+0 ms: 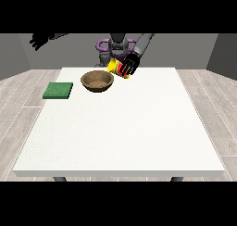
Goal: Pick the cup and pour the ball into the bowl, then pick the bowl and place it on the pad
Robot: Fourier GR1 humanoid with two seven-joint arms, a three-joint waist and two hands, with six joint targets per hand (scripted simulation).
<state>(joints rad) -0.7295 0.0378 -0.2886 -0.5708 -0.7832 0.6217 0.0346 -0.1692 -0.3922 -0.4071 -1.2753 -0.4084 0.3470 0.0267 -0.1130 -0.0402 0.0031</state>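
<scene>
The hand at the view's right (132, 63) was wrapped round the cup (121, 69) — black fingers (130, 66) curled across its yellow and red side. The cup hung above the white surface (120, 128), tilted over on its side with its upper end leaning toward the bowl (97, 80). The brown bowl sat upright on the surface just beside the cup, at about eight o'clock from it; whether the cup's rim actually reached over the bowl's edge was hard to judge from this angle. The ball could not be made out, either in the cup or in the bowl. The green pad (58, 91) lay flat at about nine o'clock from the bowl, near the surface's edge and apart from the bowl. The hand at the view's left (40, 39) was raised high, well off the surface at the pad's twelve o'clock — its fingers spread and holding nothing.
</scene>
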